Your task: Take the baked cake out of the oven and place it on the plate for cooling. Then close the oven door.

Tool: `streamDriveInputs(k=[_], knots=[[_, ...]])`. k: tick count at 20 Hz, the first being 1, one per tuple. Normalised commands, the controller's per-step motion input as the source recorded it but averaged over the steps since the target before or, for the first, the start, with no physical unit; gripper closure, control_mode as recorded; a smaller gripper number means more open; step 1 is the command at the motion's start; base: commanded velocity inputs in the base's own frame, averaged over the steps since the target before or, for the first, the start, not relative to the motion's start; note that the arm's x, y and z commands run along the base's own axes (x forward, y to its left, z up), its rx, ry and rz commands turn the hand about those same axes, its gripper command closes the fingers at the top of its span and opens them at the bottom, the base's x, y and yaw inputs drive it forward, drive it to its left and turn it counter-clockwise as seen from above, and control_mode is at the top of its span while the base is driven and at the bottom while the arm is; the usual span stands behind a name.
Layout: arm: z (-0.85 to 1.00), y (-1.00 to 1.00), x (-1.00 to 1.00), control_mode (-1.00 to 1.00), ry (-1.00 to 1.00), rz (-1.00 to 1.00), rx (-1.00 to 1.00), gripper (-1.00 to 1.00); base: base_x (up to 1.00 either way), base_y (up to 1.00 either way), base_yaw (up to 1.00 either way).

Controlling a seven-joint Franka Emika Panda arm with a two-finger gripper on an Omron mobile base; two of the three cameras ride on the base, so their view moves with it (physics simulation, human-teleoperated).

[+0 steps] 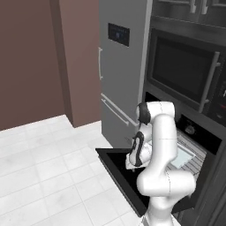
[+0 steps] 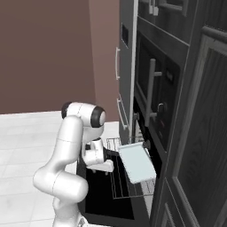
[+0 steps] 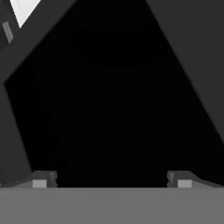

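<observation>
Jaws spread wide and empty, the white arm's gripper (image 3: 111,177) hovers over the dropped black glass oven door (image 1: 117,165); it should probably reach toward the pulled-out wire rack (image 2: 126,177).

No readable text, labels, brand names or numbers appear anywhere. A small dark control panel (image 1: 118,34) on the grey refrigerator (image 1: 121,66) shows faint bluish marks, too blurred to read. The oven (image 1: 194,137) and the microwave (image 1: 185,68) above it carry no legible lettering.
</observation>
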Motion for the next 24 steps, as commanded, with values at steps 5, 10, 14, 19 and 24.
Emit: streamDriveInputs(k=[5,10,14,19,24], knots=[[-0.38,-0.2,0.43,-1.0,-0.15,0.0,0.0,-1.0,0.0,0.0,0.0],[-0.3,-0.39,0.53,-1.0,-0.18,0.0,0.0,-1.0,0.0,0.0,0.0],[-0.24,-0.47,0.64,-1.0,-0.16,0.0,0.0,-1.0,0.0,0.0,0.0],[-0.16,-0.41,0.66,-1.0,-0.14,0.0,0.0,-1.0,0.0,0.0,0.0],[-0.01,-0.14,0.29,-1.0,-0.12,0.0,0.0,-1.0,0.0,0.0,0.0]])
